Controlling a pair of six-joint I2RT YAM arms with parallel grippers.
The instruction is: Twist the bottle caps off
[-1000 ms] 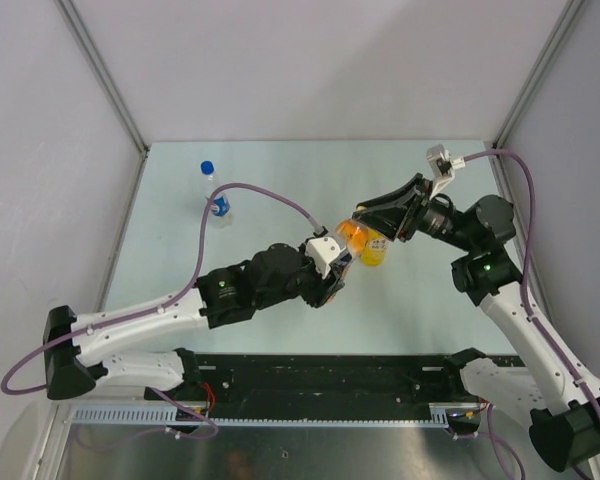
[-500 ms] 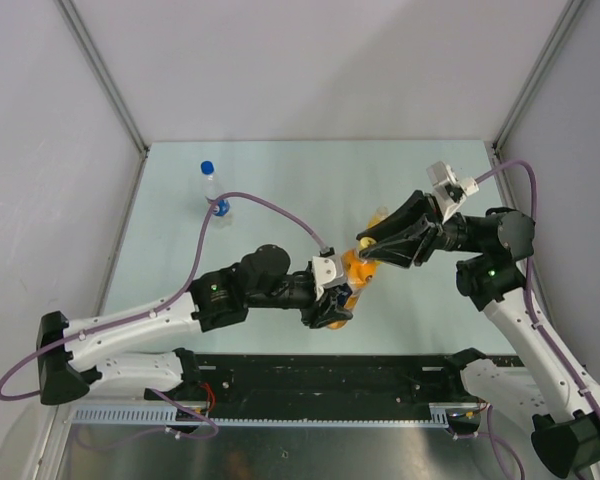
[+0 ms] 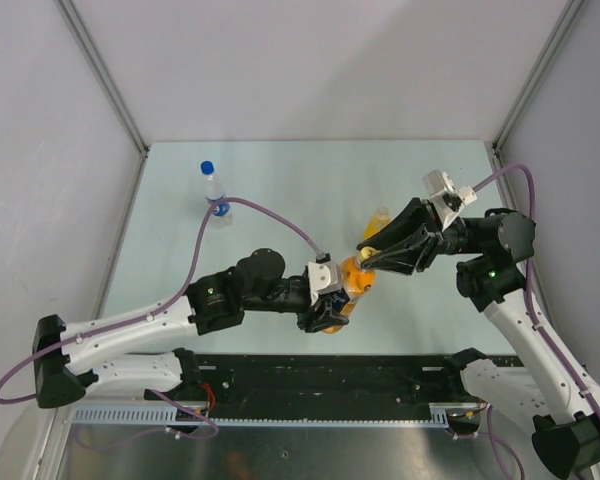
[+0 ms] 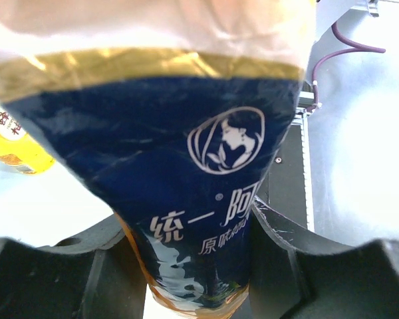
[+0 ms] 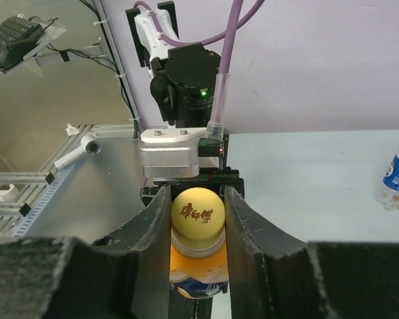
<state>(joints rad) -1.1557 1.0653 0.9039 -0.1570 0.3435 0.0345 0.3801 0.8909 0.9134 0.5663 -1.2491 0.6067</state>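
Observation:
My left gripper [image 3: 337,298] is shut on the shorter orange bottle [image 3: 348,278] with the dark blue label [image 4: 206,193], held tilted above the table. My right gripper [image 3: 369,256] is shut on that bottle's yellow-orange cap [image 5: 197,212], with a finger on each side of it. The tall yellow juice bottle [image 3: 378,220] stands just behind my right gripper and shows in the left wrist view [image 4: 13,143]. The clear water bottle [image 3: 214,195] with its blue cap [image 3: 207,168] stands at the far left and shows in the right wrist view [image 5: 398,174]. No white cap is in view.
Grey walls close in the pale green table [image 3: 300,180] on the left, back and right. A purple cable [image 3: 270,210] runs from the left arm past the water bottle. A metal rail [image 3: 310,415] lies along the near edge.
My left gripper has carried the orange bottle toward the near edge. My right gripper has swung down and followed onto its cap. The yellow juice bottle now shows behind the right gripper.

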